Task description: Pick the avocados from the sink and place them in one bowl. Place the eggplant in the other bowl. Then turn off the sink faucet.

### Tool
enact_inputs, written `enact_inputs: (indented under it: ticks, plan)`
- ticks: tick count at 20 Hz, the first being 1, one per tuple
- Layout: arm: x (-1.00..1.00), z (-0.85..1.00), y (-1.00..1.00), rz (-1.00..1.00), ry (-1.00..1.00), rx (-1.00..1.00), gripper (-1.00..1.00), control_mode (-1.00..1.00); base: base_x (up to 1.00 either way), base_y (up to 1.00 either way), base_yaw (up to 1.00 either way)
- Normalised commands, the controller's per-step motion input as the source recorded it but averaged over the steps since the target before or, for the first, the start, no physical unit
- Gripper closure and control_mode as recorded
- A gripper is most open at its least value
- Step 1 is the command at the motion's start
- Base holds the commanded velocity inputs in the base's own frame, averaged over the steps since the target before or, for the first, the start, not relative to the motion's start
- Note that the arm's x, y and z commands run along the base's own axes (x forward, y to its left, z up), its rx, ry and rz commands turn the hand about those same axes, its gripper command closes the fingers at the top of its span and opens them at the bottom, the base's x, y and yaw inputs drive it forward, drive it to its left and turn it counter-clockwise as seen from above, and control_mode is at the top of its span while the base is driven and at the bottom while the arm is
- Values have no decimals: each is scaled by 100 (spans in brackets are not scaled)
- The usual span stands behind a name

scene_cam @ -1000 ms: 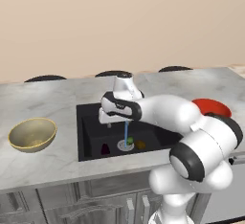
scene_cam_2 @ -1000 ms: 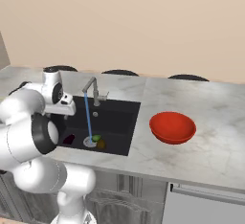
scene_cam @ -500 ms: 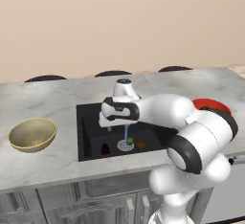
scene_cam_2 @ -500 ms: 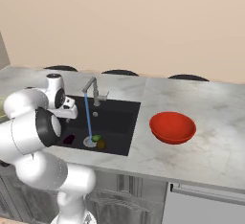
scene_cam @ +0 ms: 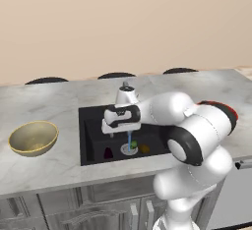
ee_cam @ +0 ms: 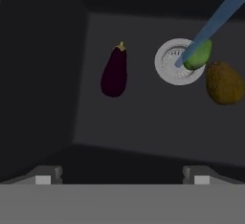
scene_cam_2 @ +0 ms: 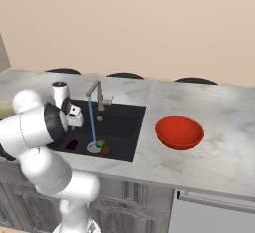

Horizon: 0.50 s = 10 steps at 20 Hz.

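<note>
Arm's bent forward and down, wrist pointing straight down, gripper (ee_cam: 122, 175) hanging in the air with jaws spread wide, nothing held.

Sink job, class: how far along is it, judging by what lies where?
Nothing is done yet. The eggplant and both avocados lie in the sink; the red bowl and tan bowl hold nothing. The gripper hovers above the basin, jaws open. The faucet runs.

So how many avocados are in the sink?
2. The green avocado sits at the drain's edge under the water stream; the brown avocado lies beside it, farther from the eggplant.
</note>
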Motion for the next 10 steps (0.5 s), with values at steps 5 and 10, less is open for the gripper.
enact_inputs:
  ticks: [5, 10]
  plan:
    - [13, -23, 0, 0, 0, 0, -100, -100, 0, 0, 0]
    - [13, -26, 0, 0, 0, 0, -100, -100, 0, 0, 0]
